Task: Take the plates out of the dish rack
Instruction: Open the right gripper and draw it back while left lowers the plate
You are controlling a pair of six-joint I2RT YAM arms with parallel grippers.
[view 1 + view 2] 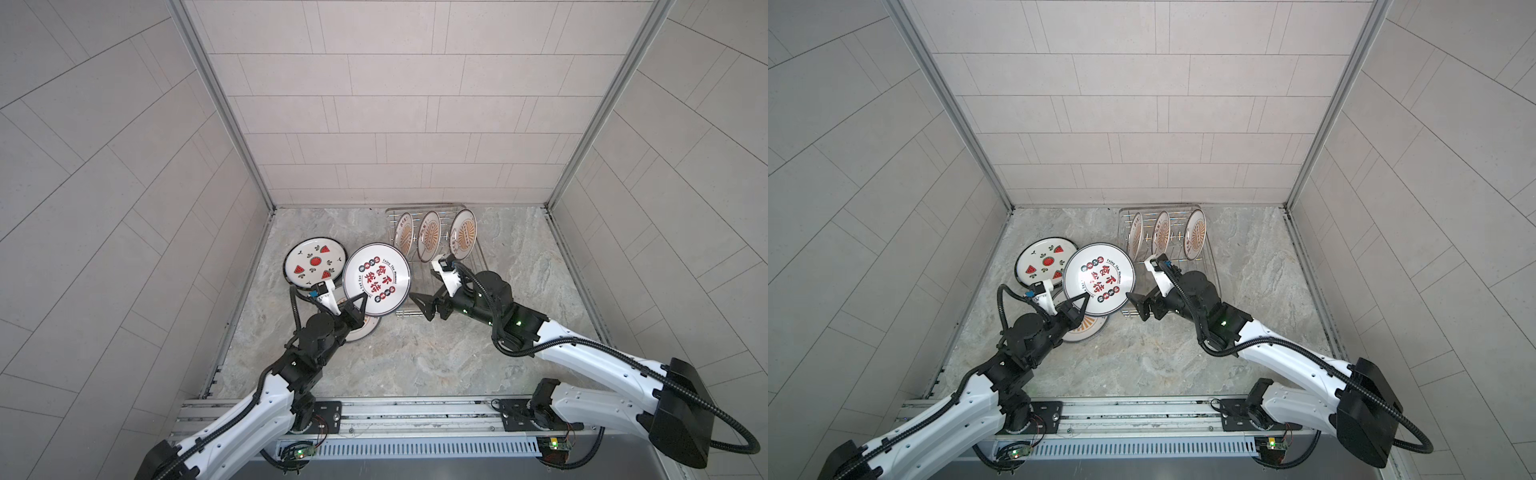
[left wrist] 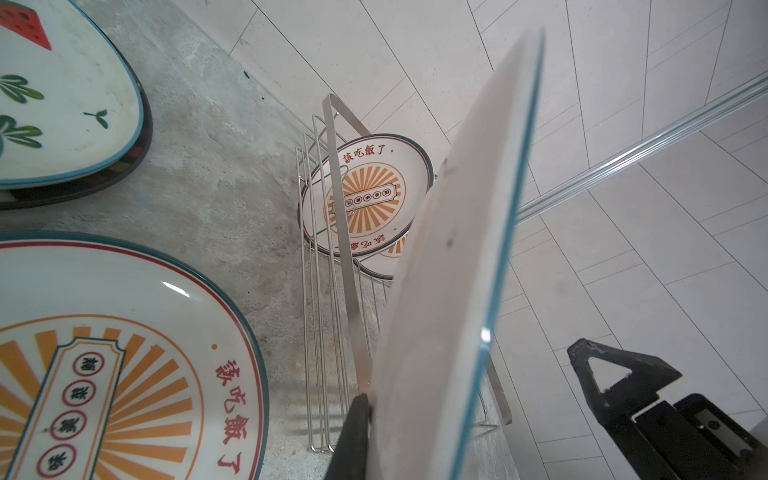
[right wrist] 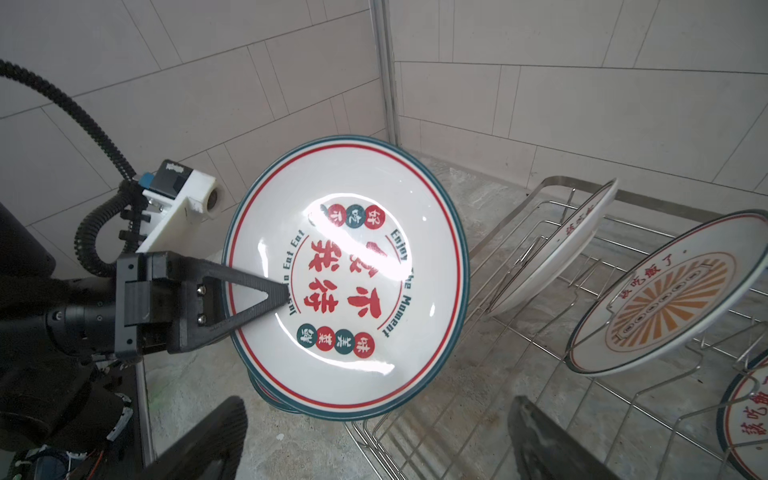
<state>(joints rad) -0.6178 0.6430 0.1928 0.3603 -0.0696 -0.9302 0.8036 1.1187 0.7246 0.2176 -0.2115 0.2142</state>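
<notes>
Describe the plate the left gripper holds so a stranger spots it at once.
Find the silver dish rack at the back of the table; just left of it the left gripper holds a plate by its rim. Unlike the watermelon plate and sunburst plate nearby, it shows red characters ringed by English lettering.

The left arm (image 1: pixel 245 411) extends from its base at the near edge forward and toward the middle, with the elbow bent. The left gripper (image 1: pixel 360 302) is clamped on the near rim of a large plate (image 1: pixel 376 276), one finger (image 3: pixel 249 297) across the upper face and the other beneath, holding it tilted. The right arm (image 1: pixel 582 353) reaches forward and inward toward the middle, forearm low. The right gripper (image 1: pixel 419 307) points toward the left gripper, jaws spread wide and holding nothing, close beside the plate's rim.
</notes>
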